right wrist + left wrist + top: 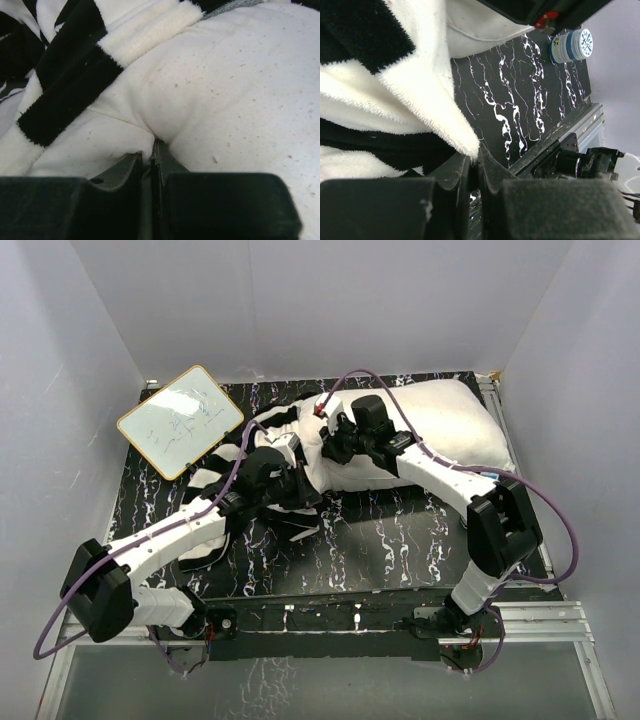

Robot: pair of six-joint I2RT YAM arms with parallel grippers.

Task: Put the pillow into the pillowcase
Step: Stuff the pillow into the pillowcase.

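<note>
- A black table (400, 540), veined white like marble, carries everything.
- The pillow (450, 425), plump and smooth white, lies at the far right, its long axis running left to right.
- The pillowcase (262, 428), fleecy with wide black and white stripes, sits crumpled at the pillow's left end.
- A round-cornered whiteboard (180, 420) rests far left.
- The right gripper (152, 150) is clamped on a fold of pillow fabric.
- The left gripper (476, 159) pinches the pillowcase's fuzzy white edge.

Whiteboard (180, 420) far left, pillowcase (283, 423) centre, overlapping pillow (450, 420) at right
</note>
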